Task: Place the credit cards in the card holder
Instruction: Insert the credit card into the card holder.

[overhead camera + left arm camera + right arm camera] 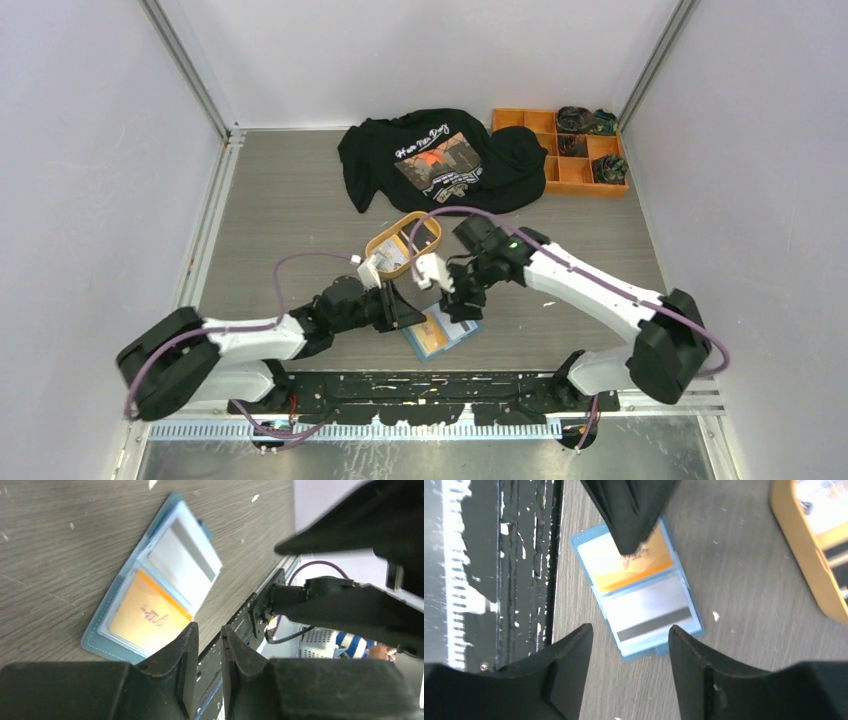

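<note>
The teal card holder (pixel 440 335) lies open on the table near the front edge. It holds an orange-tan card (pixel 644 562) in one pocket and a white card with a dark stripe (pixel 649 610) in the other; both also show in the left wrist view (pixel 145 617). My left gripper (pixel 412 316) is all but shut with nothing between its jaws (pixel 210 630). Its tip (pixel 634 530) hovers at the orange-card end. My right gripper (pixel 462 303) is open and empty (pixel 630 630), hovering over the white-card end. More cards (pixel 395 258) lie in the orange oval tray.
The orange oval tray (pixel 380 245) sits just behind the grippers, and also at the right edge of the right wrist view (pixel 804 555). A black T-shirt (pixel 440 155) and an orange compartment box (pixel 560 150) lie at the back. The black front rail (pixel 430 385) runs beside the holder.
</note>
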You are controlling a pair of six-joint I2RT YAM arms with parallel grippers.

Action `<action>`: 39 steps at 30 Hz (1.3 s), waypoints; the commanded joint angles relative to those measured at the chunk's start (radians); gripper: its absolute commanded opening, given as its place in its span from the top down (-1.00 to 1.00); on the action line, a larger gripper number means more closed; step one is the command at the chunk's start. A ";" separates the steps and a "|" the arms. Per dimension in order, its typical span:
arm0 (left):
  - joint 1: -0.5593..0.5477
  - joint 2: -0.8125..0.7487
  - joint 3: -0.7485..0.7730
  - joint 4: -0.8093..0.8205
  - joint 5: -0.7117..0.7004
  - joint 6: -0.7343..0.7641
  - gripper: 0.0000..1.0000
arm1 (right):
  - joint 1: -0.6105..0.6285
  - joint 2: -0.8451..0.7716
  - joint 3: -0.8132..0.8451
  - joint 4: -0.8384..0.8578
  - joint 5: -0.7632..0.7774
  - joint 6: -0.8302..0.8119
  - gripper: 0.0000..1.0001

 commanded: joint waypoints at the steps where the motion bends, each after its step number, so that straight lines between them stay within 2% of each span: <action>1: 0.001 -0.231 0.011 -0.218 -0.085 0.199 0.52 | -0.146 -0.097 0.012 0.009 -0.220 0.203 -0.41; 2: 0.002 -0.295 0.004 -0.254 -0.116 0.223 0.52 | -0.191 -0.100 0.002 0.009 -0.275 0.251 -0.50; 5: 0.003 -0.478 -0.034 -0.356 -0.210 0.277 -0.07 | -0.320 -0.070 -0.007 -0.019 -0.427 0.347 -0.58; 7: 0.005 -0.593 -0.079 -0.368 -0.271 0.292 -0.44 | -0.369 -0.039 -0.012 -0.035 -0.463 0.379 -0.61; 8: 0.006 -0.646 -0.103 -0.371 -0.293 0.284 -0.56 | -0.386 -0.018 -0.012 -0.033 -0.460 0.400 -0.62; 10: 0.008 -0.738 -0.144 -0.376 -0.310 0.259 -0.63 | -0.401 0.030 -0.003 -0.023 -0.443 0.461 -0.62; 13: 0.008 -0.827 -0.179 -0.380 -0.287 0.233 -0.60 | -0.403 0.122 0.025 -0.066 -0.441 0.484 -0.58; 18: 0.008 -0.808 -0.202 -0.342 -0.245 0.201 -0.36 | -0.404 0.226 0.049 -0.101 -0.420 0.496 -0.47; 26: 0.008 -0.566 -0.206 -0.130 -0.152 0.155 -0.04 | -0.380 0.323 0.057 -0.102 -0.397 0.519 -0.16; 29: 0.008 -0.460 -0.190 -0.057 -0.114 0.150 0.08 | -0.361 0.340 0.062 -0.100 -0.374 0.523 -0.13; 34: 0.006 -0.302 -0.133 -0.053 -0.057 0.155 0.22 | -0.347 0.367 0.067 -0.078 -0.323 0.554 -0.09; 39: 0.006 -0.223 -0.114 -0.036 -0.043 0.153 0.26 | -0.343 0.396 0.073 -0.068 -0.277 0.573 -0.06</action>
